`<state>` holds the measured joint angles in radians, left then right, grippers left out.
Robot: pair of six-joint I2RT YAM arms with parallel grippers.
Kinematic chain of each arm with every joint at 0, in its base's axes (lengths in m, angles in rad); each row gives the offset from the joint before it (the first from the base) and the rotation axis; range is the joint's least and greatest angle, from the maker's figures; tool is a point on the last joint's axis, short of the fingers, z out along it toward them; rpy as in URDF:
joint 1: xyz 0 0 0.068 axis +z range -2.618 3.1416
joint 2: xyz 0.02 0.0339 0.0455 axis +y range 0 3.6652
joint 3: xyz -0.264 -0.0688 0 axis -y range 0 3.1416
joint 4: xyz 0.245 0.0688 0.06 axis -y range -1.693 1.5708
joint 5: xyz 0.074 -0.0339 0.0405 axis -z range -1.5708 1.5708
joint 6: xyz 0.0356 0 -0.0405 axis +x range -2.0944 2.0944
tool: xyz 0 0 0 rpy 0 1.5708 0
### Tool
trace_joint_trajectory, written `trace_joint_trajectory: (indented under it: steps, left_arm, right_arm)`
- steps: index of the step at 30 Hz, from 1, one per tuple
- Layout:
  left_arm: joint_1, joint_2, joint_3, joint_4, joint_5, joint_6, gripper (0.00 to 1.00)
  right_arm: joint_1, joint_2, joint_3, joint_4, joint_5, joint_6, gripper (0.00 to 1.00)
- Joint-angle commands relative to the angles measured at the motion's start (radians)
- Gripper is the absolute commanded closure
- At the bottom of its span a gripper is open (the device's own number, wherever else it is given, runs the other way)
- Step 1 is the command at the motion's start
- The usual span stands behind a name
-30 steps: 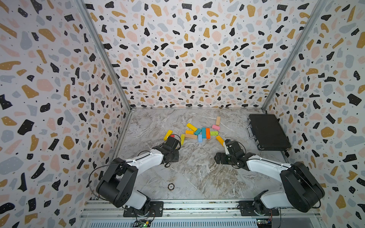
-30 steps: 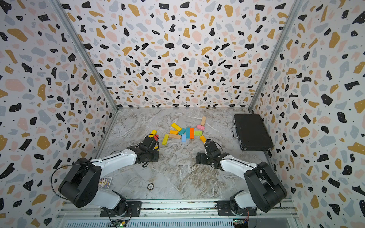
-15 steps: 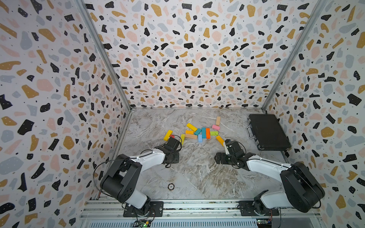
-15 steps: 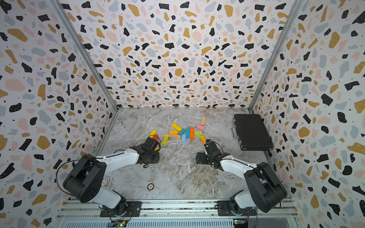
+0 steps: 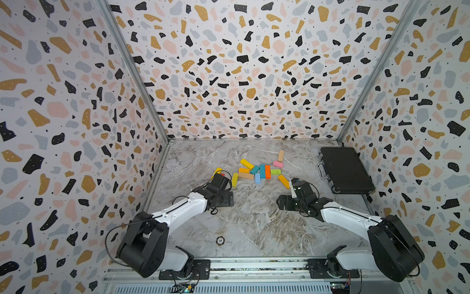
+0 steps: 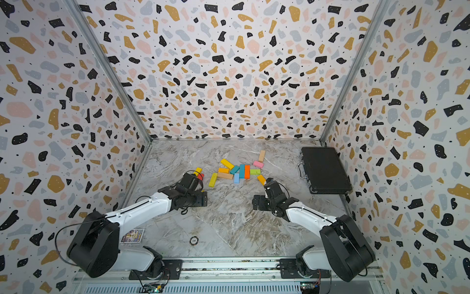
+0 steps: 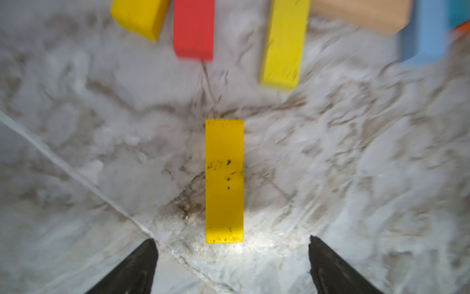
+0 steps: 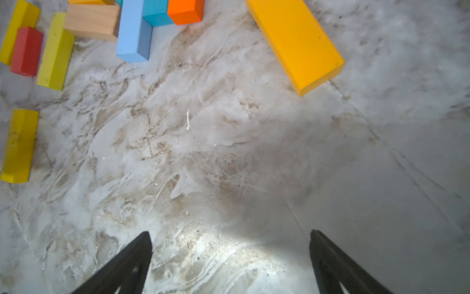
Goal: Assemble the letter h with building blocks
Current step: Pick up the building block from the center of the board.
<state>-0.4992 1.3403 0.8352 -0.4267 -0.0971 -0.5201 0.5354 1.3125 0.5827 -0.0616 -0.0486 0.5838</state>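
Observation:
The building blocks [image 5: 259, 170] lie in a loose colourful cluster mid-table in both top views. My left gripper [image 7: 231, 241] is open, its jaws wide apart just above the marble. A long yellow block [image 7: 224, 180] lies flat just ahead of them, touched by neither finger. Beyond it are a red block [image 7: 193, 28] and two more yellow blocks [image 7: 283, 43]. My right gripper [image 8: 230, 234] is open with nothing between its jaws. It hovers near an amber block [image 8: 295, 40] at the cluster's right end [image 5: 283, 181]. In the top views the left wrist hides the long yellow block.
A shut black case [image 5: 344, 170] lies at the right wall. A small round disc marked 100 [image 5: 220, 240] sits near the front edge. A printed card [image 6: 132, 235] lies by the left arm's base. Patterned walls close three sides.
My left gripper has opened and the long yellow block now lies free on the table. The left arm's elbow has shifted a little. The right arm has hardly moved.

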Motion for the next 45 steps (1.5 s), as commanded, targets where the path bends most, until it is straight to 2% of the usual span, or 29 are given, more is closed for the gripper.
trace_joint_trajectory:
  steps: [1,7,9,11,15,24,45]
  left_arm:
    - [0.023,-0.048,0.1,-0.025,-0.003,-0.04,0.01]
    - [0.125,0.073,0.18,0.017,0.064,-0.12,0.01]
    - [0.156,0.138,0.186,0.055,0.116,-0.168,0.01]
    - [0.175,0.189,0.177,0.117,0.176,-0.221,0.05]
    - [0.175,0.252,0.162,0.23,0.178,-0.272,0.06]
    - [0.174,0.365,0.185,0.269,0.131,-0.258,0.08]
    - [0.151,0.442,0.167,0.422,0.217,-0.327,0.11]
  right_arm:
    - [0.003,-0.028,-0.014,-0.021,0.013,0.031,0.01]
    - [0.003,-0.005,-0.015,-0.012,-0.005,0.058,0.0]
    - [0.003,0.006,-0.015,-0.008,-0.014,0.059,0.0]
    - [0.003,0.013,-0.02,-0.001,-0.017,0.059,0.01]
    - [0.003,0.017,-0.04,0.013,-0.022,0.063,0.01]
    - [0.001,0.022,-0.06,0.075,-0.018,0.071,0.01]
    - [-0.002,0.055,-0.064,0.095,-0.02,0.074,0.01]
